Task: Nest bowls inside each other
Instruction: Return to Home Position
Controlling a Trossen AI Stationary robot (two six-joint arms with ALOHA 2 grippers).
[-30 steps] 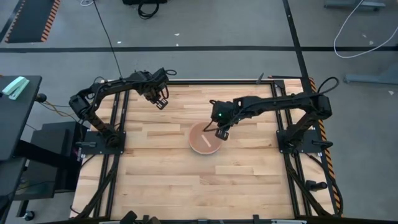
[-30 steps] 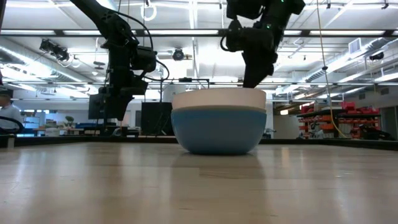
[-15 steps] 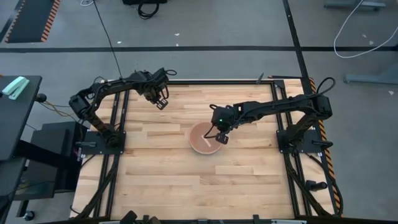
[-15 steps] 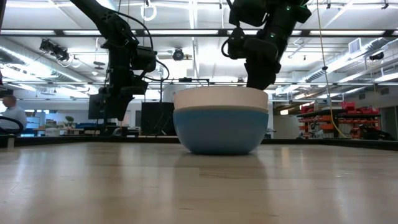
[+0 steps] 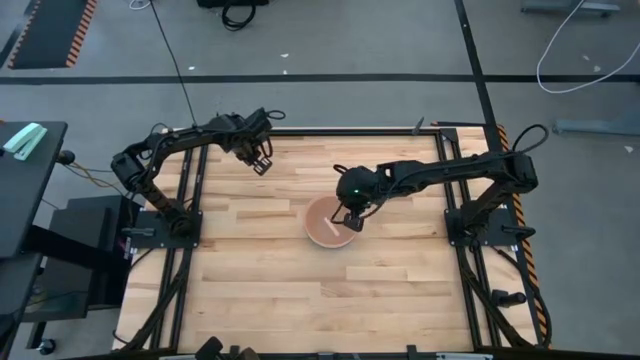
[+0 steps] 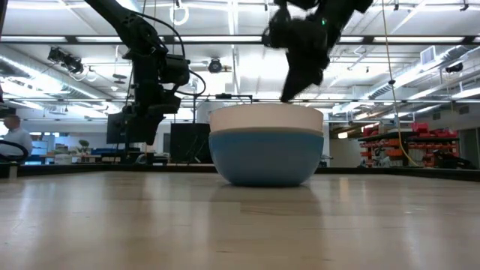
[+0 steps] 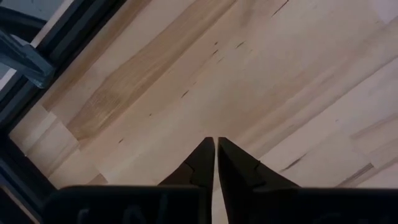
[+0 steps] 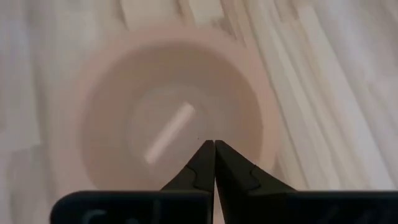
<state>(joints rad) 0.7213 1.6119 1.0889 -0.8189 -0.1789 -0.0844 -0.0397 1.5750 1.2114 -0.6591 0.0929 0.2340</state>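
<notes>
The bowls stand as one stack at the table's middle. In the low view the blue bowl is at the bottom on the table, with a pale rim band above it; I cannot tell pink from grey-white there. From above only the pink-orange bowl's inside shows. My right gripper is shut, just above the stack's right part, apart from the rim. My left gripper is shut and hovers over bare wood near the far left corner.
The wooden table has a black frame rail along its edges, close to my left gripper. Broad bare wood lies near, left and right of the stack. Beyond the table a person shows far off at the left.
My right gripper dipped to the stack's rim, then rose a little, moved toward the table's left over the bowl and tipped. It closed. The stack stayed in place.
</notes>
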